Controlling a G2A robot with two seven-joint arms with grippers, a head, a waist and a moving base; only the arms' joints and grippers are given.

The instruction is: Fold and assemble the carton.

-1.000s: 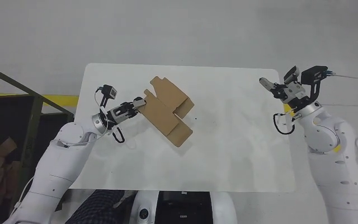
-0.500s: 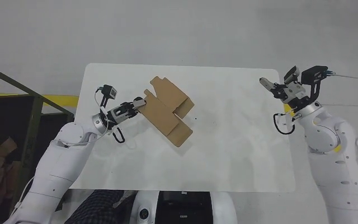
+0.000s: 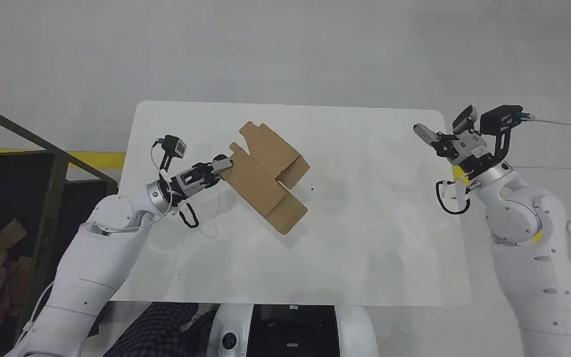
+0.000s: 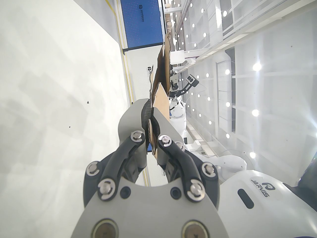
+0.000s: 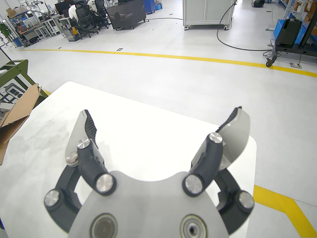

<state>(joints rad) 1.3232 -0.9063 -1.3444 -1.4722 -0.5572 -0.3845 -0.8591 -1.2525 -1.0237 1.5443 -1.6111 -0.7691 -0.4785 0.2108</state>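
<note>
A brown cardboard carton (image 3: 268, 174), still a partly folded sheet, is held tilted above the middle of the white table (image 3: 375, 241). My left gripper (image 3: 223, 166) is shut on its left edge. In the left wrist view the carton (image 4: 162, 75) stands edge-on, pinched between the pads of the left gripper (image 4: 151, 122). My right gripper (image 3: 440, 138) hovers open over the table's far right corner, well away from the carton. The right wrist view shows its right gripper (image 5: 162, 117) with fingers spread wide and nothing between them, and a corner of the carton (image 5: 17, 115) at the frame's edge.
A dark green metal frame (image 3: 36, 161) stands beside the table's left side. Yellow floor tape (image 3: 98, 159) runs past both table ends. The table's right half and front are bare white surface.
</note>
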